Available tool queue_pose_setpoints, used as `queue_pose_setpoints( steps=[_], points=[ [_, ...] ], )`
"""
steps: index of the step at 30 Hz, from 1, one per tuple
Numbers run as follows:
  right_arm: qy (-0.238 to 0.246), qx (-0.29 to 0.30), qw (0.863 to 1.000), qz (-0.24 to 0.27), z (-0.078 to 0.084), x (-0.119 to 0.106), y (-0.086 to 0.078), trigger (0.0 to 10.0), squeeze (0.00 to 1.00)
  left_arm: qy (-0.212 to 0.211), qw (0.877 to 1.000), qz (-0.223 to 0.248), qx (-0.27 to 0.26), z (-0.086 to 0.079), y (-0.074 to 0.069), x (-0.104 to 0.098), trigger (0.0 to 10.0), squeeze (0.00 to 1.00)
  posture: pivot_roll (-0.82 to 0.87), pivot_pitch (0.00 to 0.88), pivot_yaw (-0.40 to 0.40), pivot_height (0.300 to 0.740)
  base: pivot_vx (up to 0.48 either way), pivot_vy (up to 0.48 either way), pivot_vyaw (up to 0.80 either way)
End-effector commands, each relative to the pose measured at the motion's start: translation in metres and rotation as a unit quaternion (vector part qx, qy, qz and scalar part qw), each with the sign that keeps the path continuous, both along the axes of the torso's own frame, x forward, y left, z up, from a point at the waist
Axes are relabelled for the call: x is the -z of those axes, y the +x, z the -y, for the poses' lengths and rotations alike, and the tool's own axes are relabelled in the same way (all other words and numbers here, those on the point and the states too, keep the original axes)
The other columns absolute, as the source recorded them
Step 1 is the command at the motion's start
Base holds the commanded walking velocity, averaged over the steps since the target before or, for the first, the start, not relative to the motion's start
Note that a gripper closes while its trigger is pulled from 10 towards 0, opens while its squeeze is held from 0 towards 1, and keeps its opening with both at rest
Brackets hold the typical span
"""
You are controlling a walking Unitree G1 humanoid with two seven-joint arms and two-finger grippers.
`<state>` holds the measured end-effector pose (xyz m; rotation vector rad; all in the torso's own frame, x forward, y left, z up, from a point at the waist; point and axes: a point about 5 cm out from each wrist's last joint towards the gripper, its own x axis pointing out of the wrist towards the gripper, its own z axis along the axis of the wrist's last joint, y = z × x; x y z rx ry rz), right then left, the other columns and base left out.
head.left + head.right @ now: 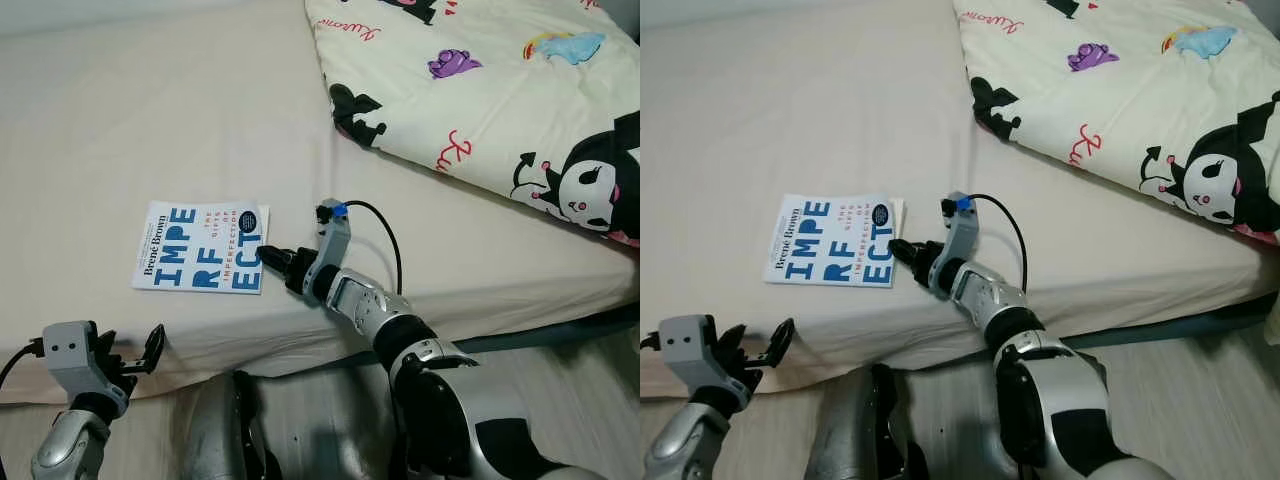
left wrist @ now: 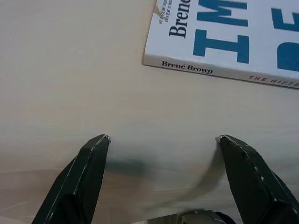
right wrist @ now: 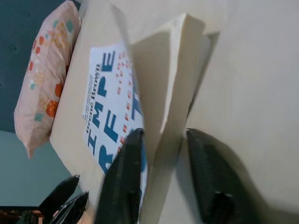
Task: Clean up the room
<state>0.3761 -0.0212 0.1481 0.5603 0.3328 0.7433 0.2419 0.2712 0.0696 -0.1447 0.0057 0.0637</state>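
Observation:
A white paperback book [image 1: 200, 247] with big blue letters lies flat on the beige bed sheet [image 1: 150, 110], near the bed's front edge. My right gripper [image 1: 262, 256] reaches in from the right and is shut on the book's right edge. In the right wrist view the two black fingers [image 3: 126, 177] pinch the pages, and the cover [image 3: 107, 107] is slightly lifted. My left gripper [image 1: 130, 345] hovers open over the front edge of the bed, left of and in front of the book. The left wrist view has the book's spine [image 2: 219, 70] beyond the spread fingertips [image 2: 96, 149].
A cream quilt [image 1: 480, 90] printed with cartoon figures covers the bed's right side. A pink patterned pillow [image 3: 42, 70] lies further along the bed. Pale floor [image 1: 590, 370] runs along the bed's front. My own torso and legs [image 1: 230, 430] stand against the bed's front.

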Motion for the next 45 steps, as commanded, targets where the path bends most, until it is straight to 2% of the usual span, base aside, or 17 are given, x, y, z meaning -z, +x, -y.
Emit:
queue_pose_setpoints(
  steps=[1,5,8,9,11,14,17,18,22,27,28,29,31,34,38,41,45],
  points=[
    [0.022,0.000,1.000,-0.008,-0.003,0.001,-0.001,0.0,0.00,-0.012,0.999,-0.034,-0.009,-0.003,-0.010,0.012,10.0,0.00,0.25,0.394,0.082,0.453,0.000,0.000,0.00],
    [0.029,-0.002,1.000,0.000,-0.001,-0.002,0.000,0.0,0.00,-0.015,0.999,-0.031,-0.012,-0.001,-0.009,0.009,10.0,0.00,0.24,0.391,0.079,0.453,0.000,0.000,0.00],
    [0.037,-0.006,0.999,0.013,0.004,-0.004,0.001,0.0,0.00,-0.032,0.999,-0.007,-0.021,0.000,0.004,0.000,10.0,0.00,0.21,0.370,0.069,0.453,0.000,0.000,0.00],
    [0.038,-0.002,0.999,0.020,0.011,-0.004,0.002,0.0,0.00,-0.055,0.998,0.020,-0.032,0.000,0.017,-0.013,10.0,0.00,0.20,0.360,0.065,0.453,0.000,0.000,0.00],
    [0.034,0.004,0.999,0.022,0.015,-0.002,0.003,0.0,0.00,-0.068,0.996,0.035,-0.036,0.000,0.024,-0.020,10.0,0.00,0.19,0.355,0.063,0.453,0.000,0.000,0.00],
    [0.027,0.021,0.999,0.023,0.029,0.005,0.003,0.0,0.00,-0.095,0.991,0.093,-0.030,0.002,0.049,-0.053,10.0,0.00,0.15,0.337,0.057,0.453,0.000,0.000,0.00],
    [0.024,0.034,0.999,0.020,0.040,0.012,0.002,0.0,0.00,-0.097,0.986,0.136,-0.026,0.003,0.065,-0.080,10.0,0.00,0.12,0.326,0.057,0.453,0.000,0.000,0.00],
    [0.024,0.034,0.999,0.020,0.040,0.012,0.002,0.0,0.00,-0.097,0.986,0.136,-0.026,0.003,0.065,-0.080,10.0,0.00,0.12,0.326,0.057,0.453,0.000,0.000,0.00],
    [0.007,0.057,0.998,0.010,0.058,0.032,-0.006,0.0,0.00,-0.094,0.974,0.206,-0.033,-0.002,0.088,-0.128,10.0,0.00,0.07,0.313,0.063,0.453,0.000,0.000,0.00],
    [-0.001,0.070,0.998,0.006,0.063,0.038,-0.009,0.0,0.00,-0.087,0.974,0.205,-0.027,-0.001,0.095,-0.133,10.0,0.00,0.06,0.309,0.069,0.453,0.000,0.000,0.00],
    [0.009,0.077,0.997,0.014,0.068,0.038,-0.011,6.4,0.00,-0.056,0.983,0.169,-0.037,0.000,0.105,-0.122,10.0,0.00,0.03,0.312,0.072,0.453,0.000,0.000,0.00],
    [0.019,0.076,0.997,0.019,0.069,0.037,-0.013,10.0,0.00,-0.046,0.986,0.156,-0.041,0.001,0.109,-0.118,10.0,0.00,0.03,0.312,0.072,0.453,0.000,0.000,0.00],
    [0.019,0.076,0.997,0.019,0.069,0.037,-0.013,10.0,0.00,-0.046,0.986,0.156,-0.041,0.001,0.109,-0.118,10.0,0.00,0.03,0.312,0.072,0.453,0.000,0.000,0.00],
    [0.043,0.065,0.996,0.039,0.072,0.031,-0.020,10.0,0.00,-0.023,0.993,0.108,-0.042,0.002,0.122,-0.109,10.0,0.00,0.01,0.319,0.075,0.453,0.000,0.000,0.00],
    [0.047,0.067,0.995,0.049,0.075,0.028,-0.025,10.0,0.00,-0.018,0.996,0.078,-0.041,0.003,0.127,-0.103,10.0,0.00,0.00,0.321,0.082,0.453,0.000,0.000,0.00],
    [0.082,0.074,0.991,0.071,0.083,0.017,-0.032,10.0,0.00,-0.033,0.997,0.047,-0.044,0.005,0.128,-0.092,10.0,0.00,-0.02,0.326,0.090,0.453,0.000,0.000,0.00],
    [0.111,0.060,0.988,0.085,0.083,0.007,-0.039,10.0,0.00,-0.050,0.997,0.043,-0.027,0.012,0.130,-0.087,10.0,0.00,-0.02,0.326,0.090,0.453,0.000,0.000,0.00]
  ],
)
